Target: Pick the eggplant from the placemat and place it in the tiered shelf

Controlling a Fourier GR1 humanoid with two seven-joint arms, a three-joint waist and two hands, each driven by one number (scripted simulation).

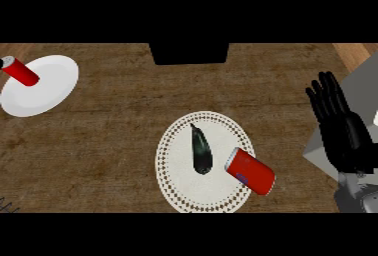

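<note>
A dark, long eggplant [200, 149] lies on a round white lace-edged placemat [184, 187] in the middle of the counter. A red can [252, 171] rests on the placemat's right edge, just right of the eggplant. My right hand [343, 130] shows at the right edge, open with fingers straight and pointing up, well to the right of the eggplant and touching nothing. The left hand is out of view. A grey surface [363, 75] at the far right may be the tiered shelf; I cannot tell.
A white plate [48, 87] sits at the far left with a red can [20, 71] standing on its upper left part. A black block [189, 52] stands at the top centre. Brown wooden counter surrounds the placemat.
</note>
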